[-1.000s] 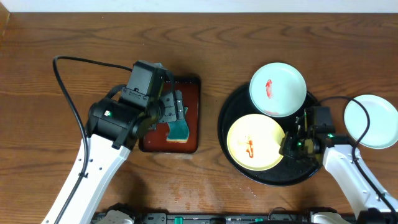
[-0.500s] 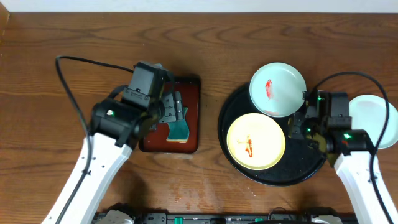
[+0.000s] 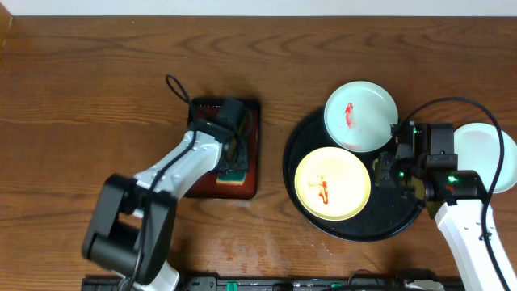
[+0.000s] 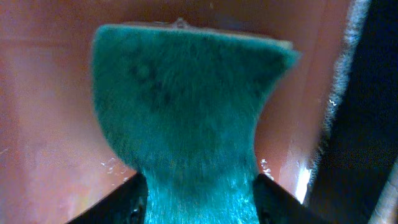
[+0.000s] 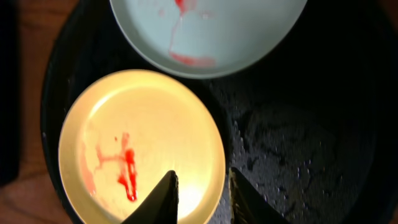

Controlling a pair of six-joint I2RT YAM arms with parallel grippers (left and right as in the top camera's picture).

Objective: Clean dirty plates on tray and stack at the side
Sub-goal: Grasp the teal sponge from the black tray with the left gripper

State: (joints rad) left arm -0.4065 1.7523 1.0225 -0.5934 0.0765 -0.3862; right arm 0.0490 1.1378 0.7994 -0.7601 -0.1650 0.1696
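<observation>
Two smeared plates lie on the black tray (image 3: 404, 220): a pale yellow plate (image 3: 331, 184) at the front and a mint-white plate (image 3: 361, 115) on the far rim. A clean pale plate (image 3: 487, 158) rests on the table right of the tray, partly under my right arm. My right gripper (image 3: 386, 172) hovers at the yellow plate's right rim. In the right wrist view it (image 5: 202, 172) is open, one finger over the yellow plate (image 5: 137, 143), the other over the tray (image 5: 298, 137). My left gripper (image 4: 199, 186) is closing on a teal sponge (image 4: 186, 93), a finger at each side.
The sponge (image 3: 234, 171) lies in a wet rectangular reddish-brown tray (image 3: 206, 184) left of the black tray. Brown wood table surrounds both. A black cable loops behind my left arm, another over my right arm.
My left arm dropped onto the sponge and its fingers closed in on it. My right arm moved up and right from the tray's front, then held still with its jaws slightly parted.
</observation>
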